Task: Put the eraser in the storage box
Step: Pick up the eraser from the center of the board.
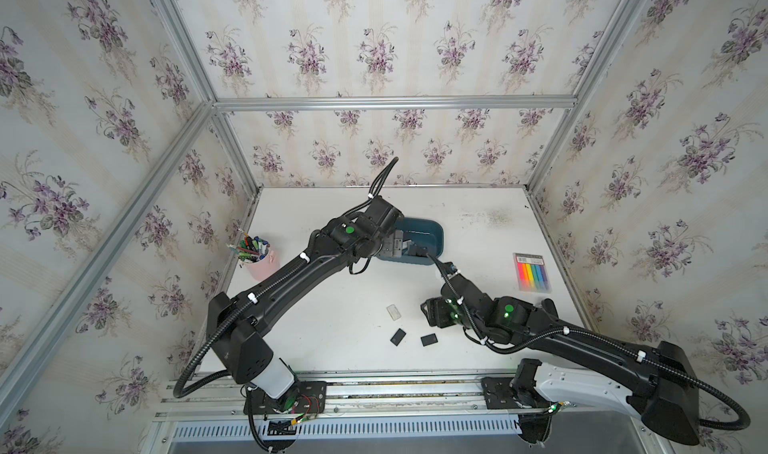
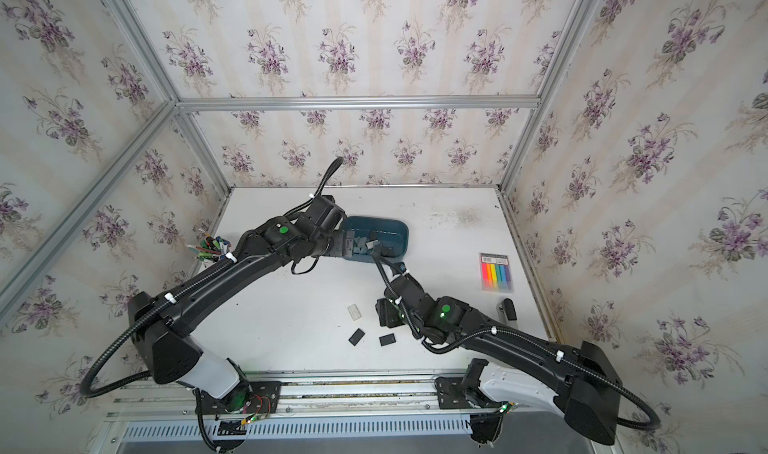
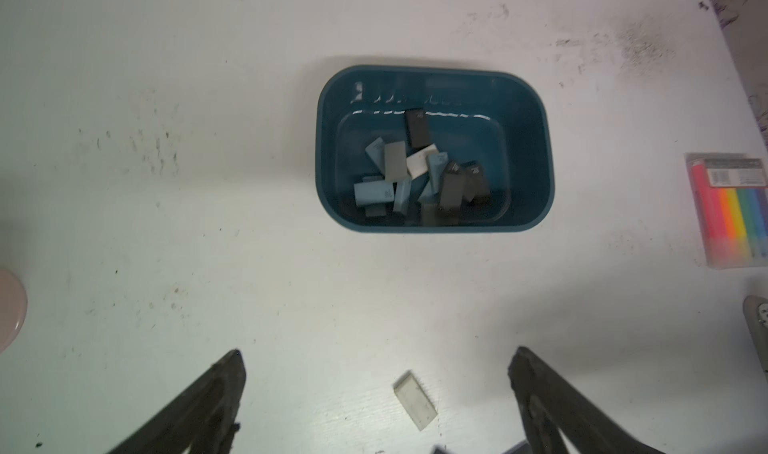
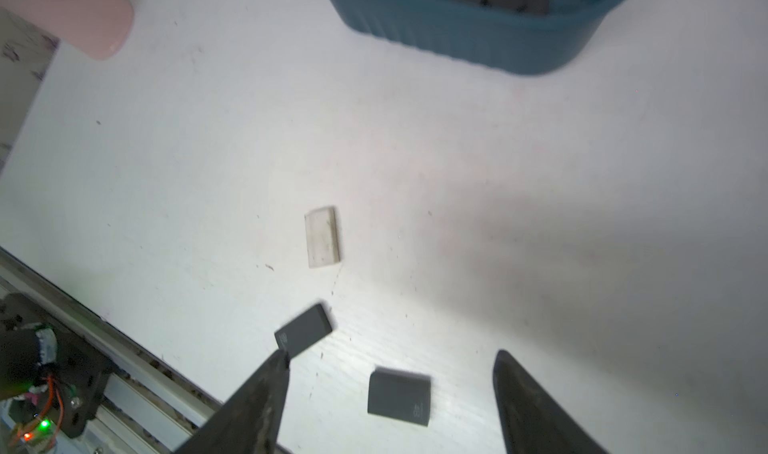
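Note:
The teal storage box [image 1: 434, 233] [image 3: 536, 160] stands at the table's middle back, with several grey, blue, white and dark erasers in it. Three erasers lie loose near the front: a white eraser [image 1: 393, 311] [image 4: 322, 237] and two dark erasers [image 1: 397, 336] [image 1: 429, 340]. High over the box's near left side, my left gripper [image 1: 405, 248] [image 3: 378, 352] is open and holds nothing. My right gripper [image 1: 430, 312] [image 4: 393, 355] hangs open just right of the loose erasers. In the right wrist view one dark eraser [image 4: 399, 397] lies on the table between its fingers, untouched.
A pink pen cup [image 1: 259, 260] full of pens stands at the table's left edge. A pack of coloured sticky flags [image 1: 533, 272] lies at the right, with a small dark object [image 2: 508, 308] just in front of it. The metal rail [image 1: 374, 389] runs along the front edge.

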Controlling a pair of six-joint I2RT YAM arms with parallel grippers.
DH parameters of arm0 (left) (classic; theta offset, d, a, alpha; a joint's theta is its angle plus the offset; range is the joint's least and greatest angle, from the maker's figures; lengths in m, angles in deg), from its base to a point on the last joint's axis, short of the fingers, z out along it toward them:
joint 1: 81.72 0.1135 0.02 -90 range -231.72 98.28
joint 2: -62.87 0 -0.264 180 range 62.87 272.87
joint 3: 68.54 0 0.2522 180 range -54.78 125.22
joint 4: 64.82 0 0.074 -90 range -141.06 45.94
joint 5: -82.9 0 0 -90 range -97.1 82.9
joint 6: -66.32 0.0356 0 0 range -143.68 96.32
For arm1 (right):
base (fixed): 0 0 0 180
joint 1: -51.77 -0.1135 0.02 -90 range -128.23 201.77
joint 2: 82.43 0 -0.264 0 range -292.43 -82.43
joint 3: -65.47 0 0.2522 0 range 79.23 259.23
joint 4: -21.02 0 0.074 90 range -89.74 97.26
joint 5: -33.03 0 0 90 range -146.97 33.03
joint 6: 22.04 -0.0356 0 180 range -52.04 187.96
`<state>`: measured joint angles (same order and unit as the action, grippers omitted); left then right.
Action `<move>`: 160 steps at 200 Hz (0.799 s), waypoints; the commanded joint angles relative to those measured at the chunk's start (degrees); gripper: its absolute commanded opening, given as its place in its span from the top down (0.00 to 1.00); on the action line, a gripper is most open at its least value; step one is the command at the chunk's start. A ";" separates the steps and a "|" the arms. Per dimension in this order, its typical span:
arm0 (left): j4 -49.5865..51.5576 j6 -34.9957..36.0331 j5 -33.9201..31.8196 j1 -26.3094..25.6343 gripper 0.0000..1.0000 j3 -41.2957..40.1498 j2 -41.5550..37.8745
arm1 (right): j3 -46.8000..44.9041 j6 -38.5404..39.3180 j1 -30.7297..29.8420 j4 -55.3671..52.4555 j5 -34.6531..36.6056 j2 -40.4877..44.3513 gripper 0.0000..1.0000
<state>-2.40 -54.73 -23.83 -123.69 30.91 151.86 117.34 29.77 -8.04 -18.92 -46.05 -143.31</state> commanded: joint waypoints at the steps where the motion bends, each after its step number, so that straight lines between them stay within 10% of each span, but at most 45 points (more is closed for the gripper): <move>1: 1.29 -3.77 -2.31 -1.34 0.01 -5.25 -2.79 | -3.51 -9.87 -5.40 1.16 1.12 -1.13 0.22; 160: 2.35 -8.54 -4.23 -3.37 0.01 -24.10 -14.36 | -0.39 -16.64 -13.93 -4.68 7.66 -18.03 0.21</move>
<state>-0.58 -61.73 -27.11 -126.97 7.45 137.79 114.89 12.57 -21.94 -21.47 -41.97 -157.98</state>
